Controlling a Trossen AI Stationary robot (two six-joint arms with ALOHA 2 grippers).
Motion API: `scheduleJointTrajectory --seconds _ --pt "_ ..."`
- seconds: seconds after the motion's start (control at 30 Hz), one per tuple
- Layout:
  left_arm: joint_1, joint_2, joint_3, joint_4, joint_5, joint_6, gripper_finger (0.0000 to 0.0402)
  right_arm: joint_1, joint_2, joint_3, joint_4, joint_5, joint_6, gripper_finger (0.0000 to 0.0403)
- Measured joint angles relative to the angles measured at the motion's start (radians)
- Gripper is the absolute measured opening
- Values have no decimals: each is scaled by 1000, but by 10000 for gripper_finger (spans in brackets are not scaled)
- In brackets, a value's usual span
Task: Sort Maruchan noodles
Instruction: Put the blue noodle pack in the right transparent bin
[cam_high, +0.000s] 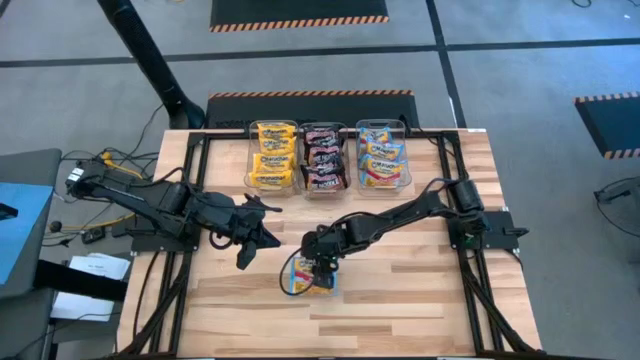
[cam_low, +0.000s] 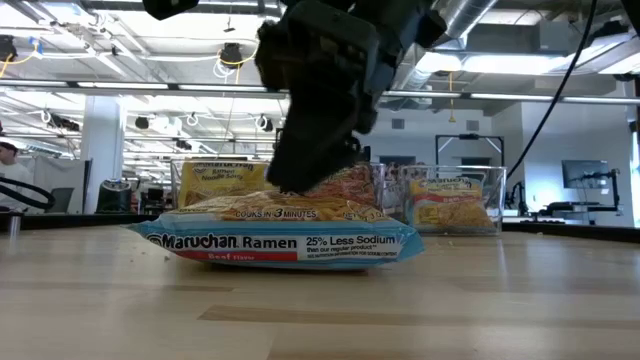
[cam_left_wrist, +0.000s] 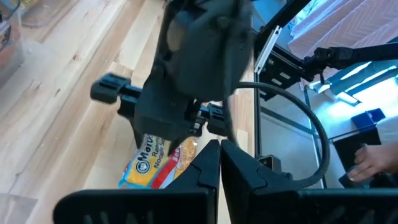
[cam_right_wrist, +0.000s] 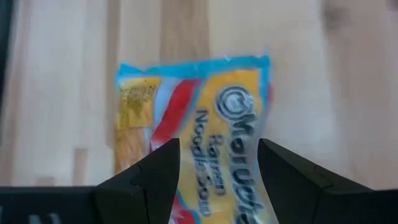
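One light blue and orange Maruchan noodle packet (cam_high: 300, 280) lies flat on the wooden table, near the middle toward the front edge; it also shows in the low view (cam_low: 280, 240). My right gripper (cam_right_wrist: 217, 146) stands open right above it, slanting down, one finger over each side of the packet (cam_right_wrist: 211, 106). My left gripper (cam_left_wrist: 219, 152) is shut and holds nothing; it hovers above the table to the left of the packet (cam_high: 268, 225). More noodle packets lie in three clear bins at the far side. My right gripper hangs open over the packet's upper face (cam_low: 300, 205), coming from above at a slant. Whether its fingertips (cam_right_wrist: 165, 155) touch the wrapper, I cannot tell.
Three clear bins stand in a row at the far edge: yellow packets (cam_high: 272, 155), dark maroon packets (cam_high: 324, 158), light blue packets (cam_high: 381, 155). Bare wood lies around the single packet. A person's hand (cam_left_wrist: 367, 165) shows beyond the table's front edge.
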Motion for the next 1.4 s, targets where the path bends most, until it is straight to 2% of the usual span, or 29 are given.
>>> scheduleJointTrajectory --seconds 0.13,0.4,0.5,0.73,0.8,1.07,1.4 --pt "0 0 0 -14 0 0 0 -4 35 -4 -15 -57 8 240" --pt "0 0 0 -23 -1 1 0 -3 63 0 -57 -76 69 228" --pt "0 0 0 -27 -6 0 0 -3 62 0 -58 -77 71 188" --pt "0 0 0 -42 -9 3 0 -3 54 -1 -67 -141 84 35" --pt "0 0 0 -41 -10 19 0 -4 50 -1 -67 -154 85 14" --pt "1 0 0 -43 -10 26 0 -2 -13 -5 -163 -138 88 5" --pt "14 0 0 -38 -9 68 0 -3 -231 -5 -414 118 87 4"
